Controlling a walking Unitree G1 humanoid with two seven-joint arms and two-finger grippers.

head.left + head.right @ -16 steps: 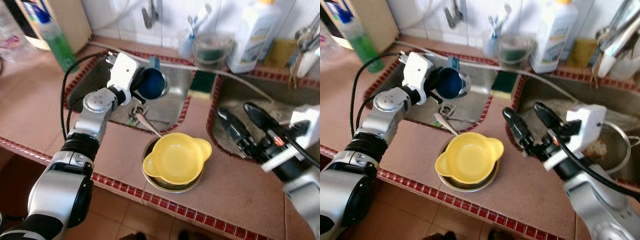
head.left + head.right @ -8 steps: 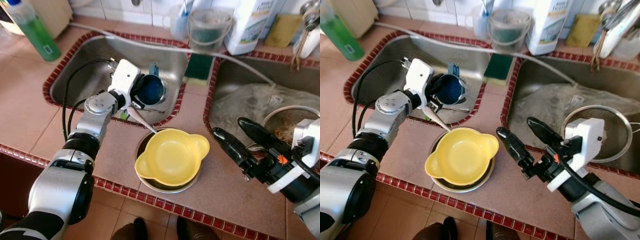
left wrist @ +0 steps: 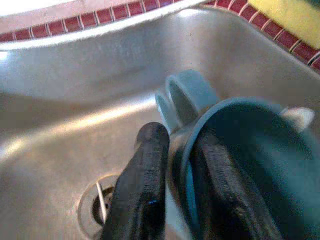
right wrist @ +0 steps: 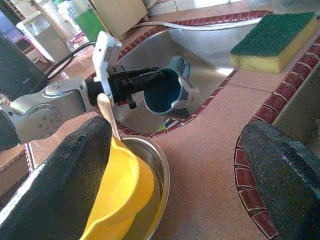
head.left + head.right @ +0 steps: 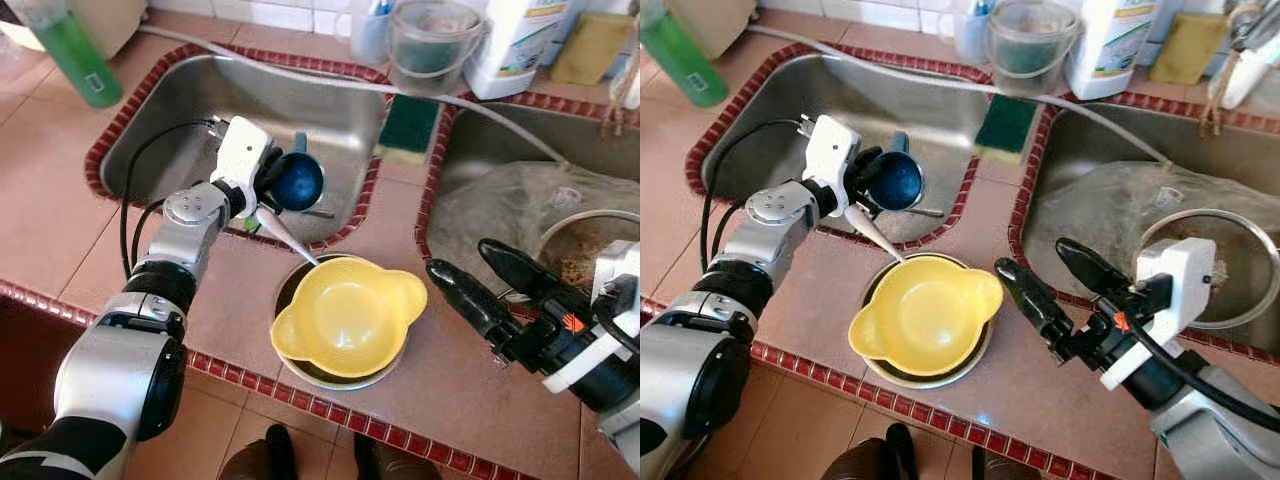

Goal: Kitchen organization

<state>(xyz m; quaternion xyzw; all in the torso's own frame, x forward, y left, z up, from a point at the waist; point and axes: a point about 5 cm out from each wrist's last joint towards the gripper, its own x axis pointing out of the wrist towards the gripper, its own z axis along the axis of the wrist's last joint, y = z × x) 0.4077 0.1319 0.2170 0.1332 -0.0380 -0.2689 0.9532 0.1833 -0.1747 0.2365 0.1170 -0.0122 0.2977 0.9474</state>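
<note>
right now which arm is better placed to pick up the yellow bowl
Right. The right gripper is open and sits just beside the yellow bowl on the counter, while the left gripper is shut on the blue cup over the sink.

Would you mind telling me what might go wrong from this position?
The left claw pinches only the rim of the blue cup, held on its side over the left sink, so it may slip and drop in. The open right claw sits close beside the yellow bowl, stacked loosely in a metal bowl near the counter edge; a nudge could shift them.
</note>
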